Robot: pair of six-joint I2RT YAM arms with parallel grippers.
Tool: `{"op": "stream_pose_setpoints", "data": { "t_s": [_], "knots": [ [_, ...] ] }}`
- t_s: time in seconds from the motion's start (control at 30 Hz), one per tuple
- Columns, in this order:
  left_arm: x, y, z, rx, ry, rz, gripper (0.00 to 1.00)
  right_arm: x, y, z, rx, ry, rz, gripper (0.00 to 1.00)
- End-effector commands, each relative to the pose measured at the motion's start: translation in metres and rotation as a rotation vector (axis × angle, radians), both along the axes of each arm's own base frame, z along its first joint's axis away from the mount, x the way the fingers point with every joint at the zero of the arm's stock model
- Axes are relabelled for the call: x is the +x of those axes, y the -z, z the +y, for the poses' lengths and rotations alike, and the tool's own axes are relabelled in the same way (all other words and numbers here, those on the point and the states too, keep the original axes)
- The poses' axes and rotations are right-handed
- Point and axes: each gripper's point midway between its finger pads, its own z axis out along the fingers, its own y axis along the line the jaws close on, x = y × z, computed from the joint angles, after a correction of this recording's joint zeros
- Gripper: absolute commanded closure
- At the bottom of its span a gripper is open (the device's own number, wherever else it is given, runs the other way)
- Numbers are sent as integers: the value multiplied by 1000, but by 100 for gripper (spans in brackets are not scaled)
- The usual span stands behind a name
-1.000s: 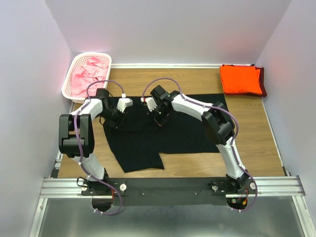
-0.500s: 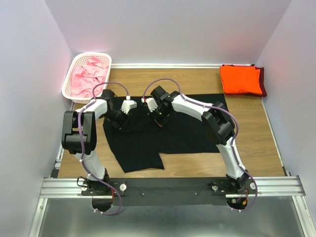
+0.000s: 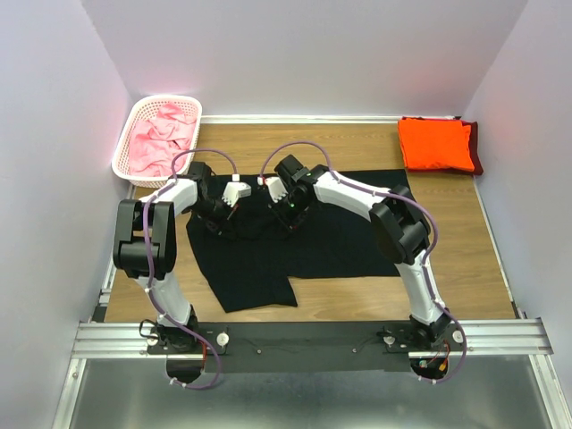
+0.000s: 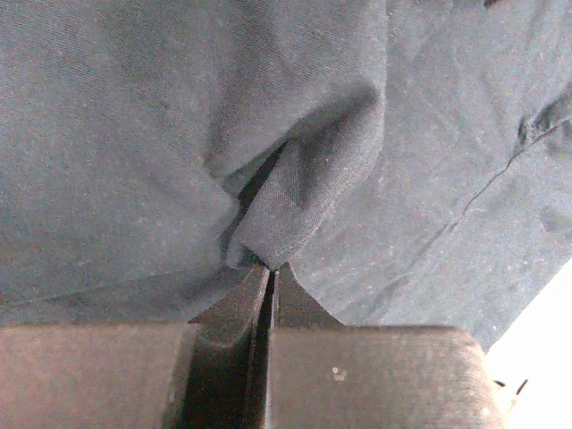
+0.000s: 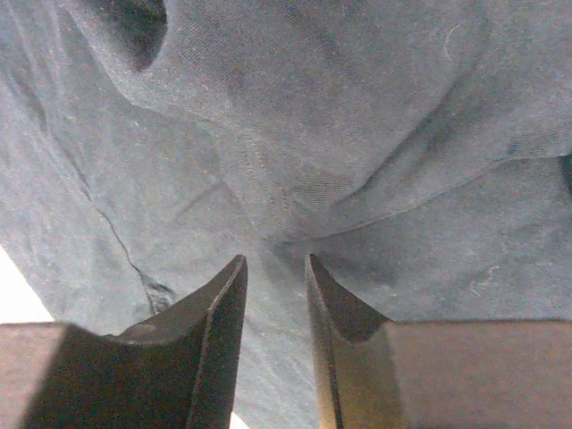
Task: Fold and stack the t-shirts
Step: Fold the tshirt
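A black t-shirt (image 3: pixel 331 237) lies spread on the wooden table, bunched up near its upper left. My left gripper (image 3: pixel 225 222) is down on that bunched part. In the left wrist view the left gripper (image 4: pixel 269 265) is shut on a small raised fold of the black t-shirt (image 4: pixel 295 192). My right gripper (image 3: pixel 290 217) rests just to the right of it. The right wrist view shows the right gripper (image 5: pixel 273 261) open, its fingertips (image 5: pixel 234 268) against wrinkled black cloth (image 5: pixel 295 134) with nothing between them. A folded orange t-shirt (image 3: pixel 435 143) lies on a maroon one (image 3: pixel 477 154) at the back right.
A white lattice basket (image 3: pixel 124 154) holding pink t-shirts (image 3: pixel 161 138) stands at the back left corner. Bare wood (image 3: pixel 447 232) shows right of the black shirt and in front of it. Walls close the table on three sides.
The left gripper slid a little to the right and closed on a fold of the black shirt. The right gripper opened and released the cloth.
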Motion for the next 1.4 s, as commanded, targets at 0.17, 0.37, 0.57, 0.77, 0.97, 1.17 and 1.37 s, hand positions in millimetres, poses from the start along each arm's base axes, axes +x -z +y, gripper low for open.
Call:
{"op": "stream_pose_setpoints", "data": {
  "t_s": [0.17, 0.37, 0.57, 0.77, 0.97, 1.17, 1.37],
  "knots": [
    [4, -16, -2, -4, 3, -34, 89, -4, -2, 15, 50, -1, 36, 60],
    [5, -17, -1, 1, 3, -39, 80, 0, 8, 15, 29, 8, 32, 59],
    [3, -17, -1, 1, 6, -35, 73, 6, 16, 16, 11, 25, 22, 64],
    [1, -17, -1, 10, 9, -37, 73, 8, 0, 16, 27, 33, -4, 91],
    [2, -23, 1, 22, 16, -48, 73, 9, -17, 16, 45, 33, -35, 99],
    [-1, -32, 5, 40, 22, -69, 72, 8, -34, 11, 59, 32, -68, 100],
    [-5, -35, 4, 39, 30, -75, 81, 11, -40, 1, 54, 46, -84, 100]
  ]
}}
